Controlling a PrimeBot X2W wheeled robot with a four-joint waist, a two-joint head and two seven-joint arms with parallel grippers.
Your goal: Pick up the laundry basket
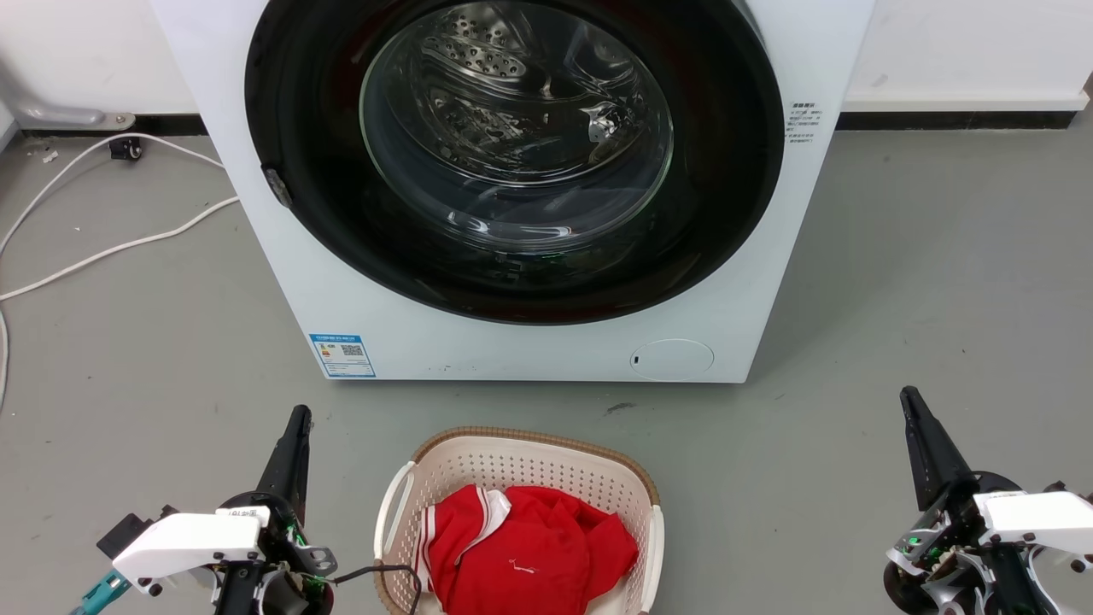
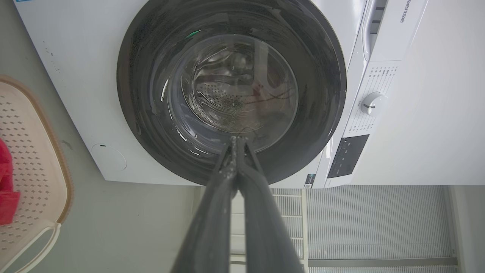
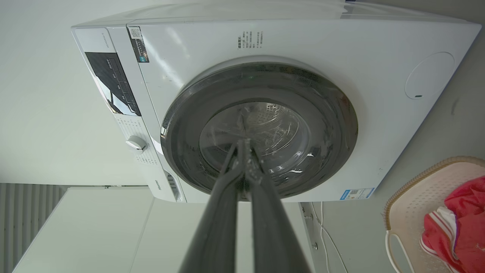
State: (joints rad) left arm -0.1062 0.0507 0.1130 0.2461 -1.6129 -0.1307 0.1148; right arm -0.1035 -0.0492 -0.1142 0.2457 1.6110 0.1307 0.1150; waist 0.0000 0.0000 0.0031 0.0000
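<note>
Sitting spot: laundry basket (image 1: 531, 437) on the grey floor (image 1: 897, 282), just in front of the washing machine (image 1: 512, 350), apart from it, between the two grippers
Basket contents: red garment (image 1: 521, 555) with white trim, bunched inside
Basket handles: white, one on each side; neither is touched
Left gripper (image 1: 299, 414): raised well above the floor, to the left of the basket, not in contact; fingers together, holding nothing
Right gripper (image 1: 908, 395): well apart from the basket on its right; fingers together, empty
Finger tips: look closed in both wrist views, though the wide-angle lens could hide a hairline gap
Machine door (image 1: 512, 145): round glass, closed, drum visible behind it
Cable (image 1: 111, 249): white, on the floor left of the machine
</note>
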